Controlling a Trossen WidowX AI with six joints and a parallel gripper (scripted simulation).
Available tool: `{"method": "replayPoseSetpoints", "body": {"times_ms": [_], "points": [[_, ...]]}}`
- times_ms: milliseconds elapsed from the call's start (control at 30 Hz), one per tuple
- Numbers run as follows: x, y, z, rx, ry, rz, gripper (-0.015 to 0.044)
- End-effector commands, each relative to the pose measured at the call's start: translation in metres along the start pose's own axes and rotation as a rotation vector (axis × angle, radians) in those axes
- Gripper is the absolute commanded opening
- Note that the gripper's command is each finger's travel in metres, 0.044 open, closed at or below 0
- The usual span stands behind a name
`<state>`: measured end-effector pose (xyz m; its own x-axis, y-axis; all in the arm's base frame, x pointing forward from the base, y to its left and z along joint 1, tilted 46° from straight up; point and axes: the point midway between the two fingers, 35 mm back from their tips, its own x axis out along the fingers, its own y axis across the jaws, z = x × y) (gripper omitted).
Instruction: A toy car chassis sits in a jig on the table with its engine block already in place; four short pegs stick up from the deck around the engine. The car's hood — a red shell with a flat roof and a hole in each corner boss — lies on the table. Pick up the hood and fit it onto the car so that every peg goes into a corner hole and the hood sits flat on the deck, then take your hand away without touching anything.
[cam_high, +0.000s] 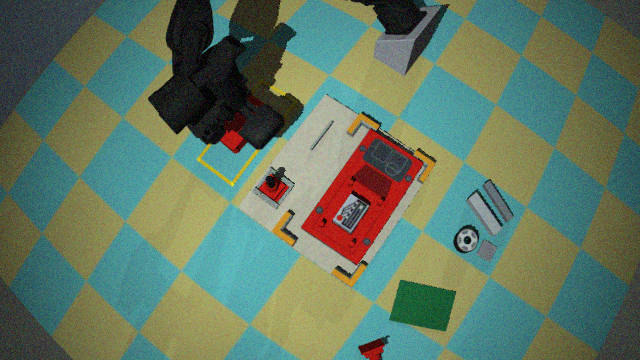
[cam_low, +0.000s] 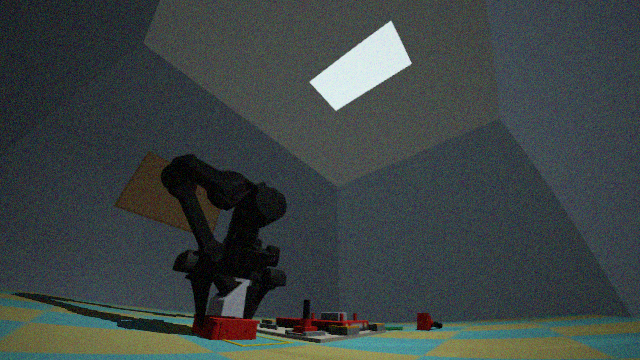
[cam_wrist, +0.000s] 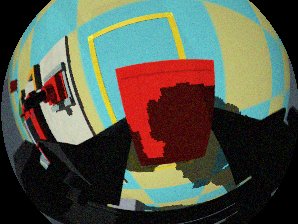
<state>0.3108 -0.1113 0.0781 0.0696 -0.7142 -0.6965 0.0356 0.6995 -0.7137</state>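
The red hood (cam_high: 233, 142) (cam_low: 227, 327) (cam_wrist: 143, 96) lies on the floor inside a yellow outlined square (cam_high: 215, 172) (cam_wrist: 133, 24), left of the jig. My gripper (cam_high: 236, 131) (cam_low: 225, 315) (cam_wrist: 170, 116) is down over the hood with a finger on each side, shut on it. The hood rests at floor level in the exterior view. The red car chassis (cam_high: 330, 215) (cam_low: 320, 322) sits in the jig on the beige board (cam_high: 310, 170), with the grey engine block (cam_high: 352, 212) on its deck. Small grey pegs (cam_high: 318, 208) stand around the engine.
A small red stand with a black lever (cam_high: 274, 187) sits on the board's left part. A grey block (cam_high: 405, 45) stands at the back. Grey bars (cam_high: 490, 205), a wheel (cam_high: 466, 237), a green square (cam_high: 422, 305) and a red piece (cam_high: 374, 347) lie to the right.
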Motion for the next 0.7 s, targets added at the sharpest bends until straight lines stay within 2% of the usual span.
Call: {"method": "replayPoseSetpoints", "body": {"times_ms": [0, 233, 267, 667], "points": [[-0.002, 0.0, 0.0, 0.0, 0.0, 0.0, 0.0196], [-0.019, 0.0, 0.0, 0.0, 0.0, 0.001, 0.0012], [-0.023, 0.0, 0.0, 0.0, 0.0, 0.001, 0.0], [-0.072, 0.001, 0.001, 0.0, 0.001, 0.004, 0.0]]}}
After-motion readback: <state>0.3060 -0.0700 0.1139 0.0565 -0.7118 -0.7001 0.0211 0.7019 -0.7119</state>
